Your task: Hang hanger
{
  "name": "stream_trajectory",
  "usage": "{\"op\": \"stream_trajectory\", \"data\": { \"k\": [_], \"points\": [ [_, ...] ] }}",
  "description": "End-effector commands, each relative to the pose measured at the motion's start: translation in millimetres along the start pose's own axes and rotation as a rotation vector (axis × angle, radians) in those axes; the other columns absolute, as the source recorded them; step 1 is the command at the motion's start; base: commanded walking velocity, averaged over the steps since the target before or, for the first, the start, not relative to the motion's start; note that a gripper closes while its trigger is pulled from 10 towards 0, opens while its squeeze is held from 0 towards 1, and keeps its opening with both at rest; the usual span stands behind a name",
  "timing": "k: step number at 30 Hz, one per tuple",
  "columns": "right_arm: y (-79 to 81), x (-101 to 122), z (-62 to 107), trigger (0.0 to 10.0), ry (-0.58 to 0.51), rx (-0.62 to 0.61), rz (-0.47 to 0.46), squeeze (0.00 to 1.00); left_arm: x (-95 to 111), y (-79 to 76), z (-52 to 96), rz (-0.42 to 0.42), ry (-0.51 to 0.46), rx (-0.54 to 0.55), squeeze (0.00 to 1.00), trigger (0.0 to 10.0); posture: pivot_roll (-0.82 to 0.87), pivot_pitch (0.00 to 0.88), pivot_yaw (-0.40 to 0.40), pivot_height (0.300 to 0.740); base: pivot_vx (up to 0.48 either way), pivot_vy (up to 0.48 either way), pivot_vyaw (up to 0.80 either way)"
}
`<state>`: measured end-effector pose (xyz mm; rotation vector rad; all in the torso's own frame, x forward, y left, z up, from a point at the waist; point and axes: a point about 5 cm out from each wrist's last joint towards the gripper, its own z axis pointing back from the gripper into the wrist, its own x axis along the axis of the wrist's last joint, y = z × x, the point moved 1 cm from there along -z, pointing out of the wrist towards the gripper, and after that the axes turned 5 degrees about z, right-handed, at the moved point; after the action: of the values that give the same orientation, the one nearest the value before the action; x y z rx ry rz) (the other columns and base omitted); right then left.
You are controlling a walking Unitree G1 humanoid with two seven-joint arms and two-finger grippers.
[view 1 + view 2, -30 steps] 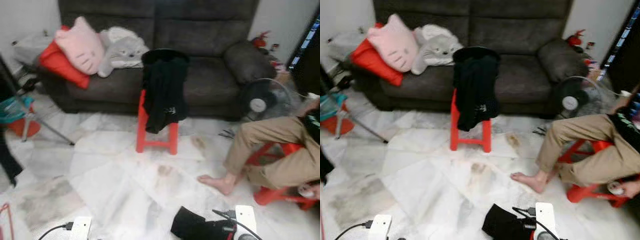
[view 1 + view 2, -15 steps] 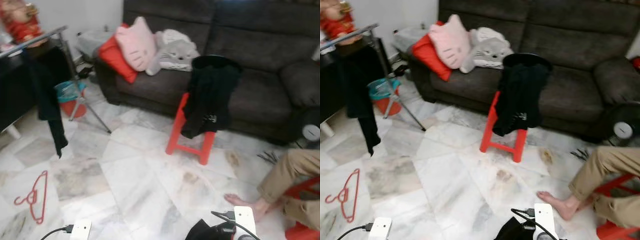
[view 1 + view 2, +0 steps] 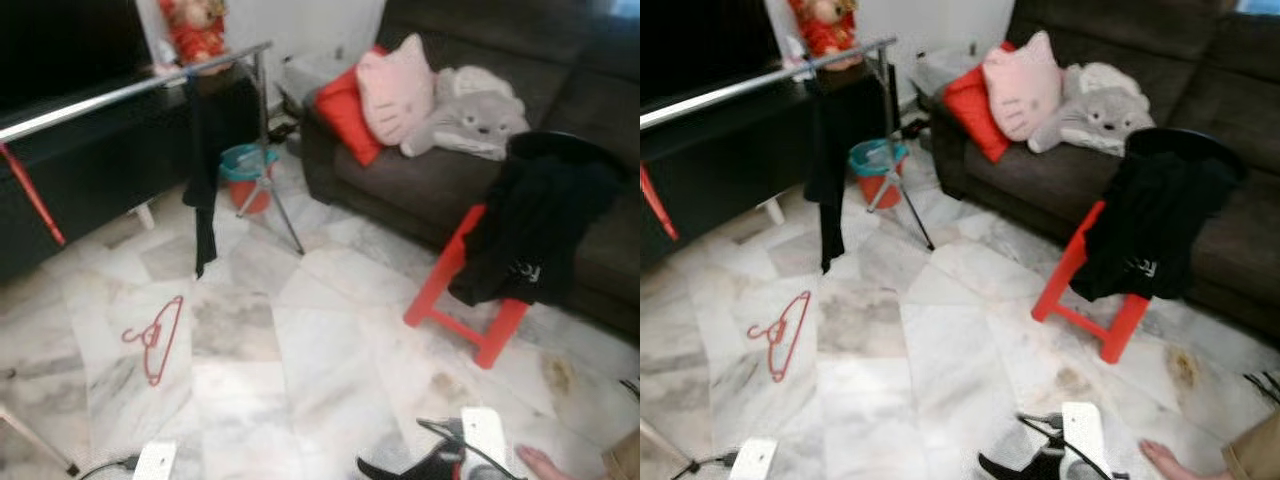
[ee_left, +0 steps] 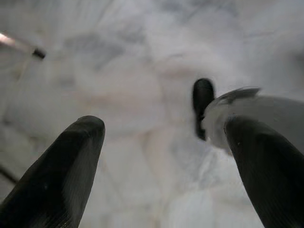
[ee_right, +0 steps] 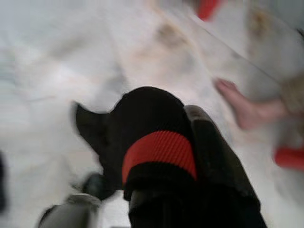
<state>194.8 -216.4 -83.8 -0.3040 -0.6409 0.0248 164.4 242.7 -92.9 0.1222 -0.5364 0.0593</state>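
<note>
One red hanger (image 3: 154,339) lies flat on the pale marble floor (image 3: 300,370), on the robot's left and well short of the sofa. Its long axis runs roughly toward and away from the robot, tilted a little, with the far end leaning right; the hook points off to the left.

Beyond it stands a clothes rack (image 3: 130,92), its silver rail running from the left edge up toward the back wall on thin tripod legs. A dark garment (image 3: 205,160) hangs from the rail, its lower end just above the floor and a little past the hanger. A red toy (image 3: 196,28) sits behind the rail's far end. A teal and red bucket (image 3: 245,175) stands near the rack's legs.

To the right, a dark sofa (image 3: 400,180) carries a red cushion (image 3: 343,112), a pink cat pillow (image 3: 394,86) and a grey plush (image 3: 470,115). A red stool (image 3: 463,300) stands in front of it with a black jacket (image 3: 535,235) draped over it. A person's bare foot (image 3: 1165,461) rests on the floor at the lower right.

The left gripper (image 4: 164,166) hangs over bare marble with its two black fingers spread wide and nothing between them. The right gripper (image 5: 164,190) is clamped on a black cloth with a red band (image 5: 159,152), seen blurred in its wrist view with the foot beyond it.
</note>
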Motion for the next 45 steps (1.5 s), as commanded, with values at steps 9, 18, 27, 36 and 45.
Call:
{"op": "stream_trajectory", "data": {
  "k": [9,18,27,36,45],
  "points": [
    [-7.8,-4.5,0.2,10.0,0.007,-0.031,0.005,0.00,3.4,-7.3,-1.3,-0.029,-0.003,-0.021,0.00,10.0,-0.10,0.000,-0.043,0.740,0.000,0.000,0.80],
    [-8.7,-3.8,0.1,10.0,0.006,-0.038,0.006,0.00,4.2,-7.7,-1.4,-0.027,-0.004,-0.021,0.00,10.0,-0.10,0.000,-0.046,0.740,0.000,0.000,0.80],
    [-8.7,-4.0,0.1,10.0,0.007,-0.042,0.006,0.00,4.4,-7.9,-1.5,-0.033,-0.003,-0.022,0.00,10.0,-0.10,0.000,-0.046,0.740,0.000,0.000,0.80],
    [-8.3,-3.1,0.0,10.0,0.005,-0.042,0.007,0.00,5.2,-7.9,-1.6,-0.030,-0.004,-0.022,0.00,10.0,-0.10,0.000,-0.047,0.740,0.000,0.000,0.80],
    [-7.9,-3.2,0.0,10.0,0.006,-0.043,0.001,0.00,5.7,-7.6,-1.6,-0.032,-0.005,-0.022,0.00,10.0,-0.11,0.000,-0.044,0.740,0.000,0.000,0.80]
  ]
}}
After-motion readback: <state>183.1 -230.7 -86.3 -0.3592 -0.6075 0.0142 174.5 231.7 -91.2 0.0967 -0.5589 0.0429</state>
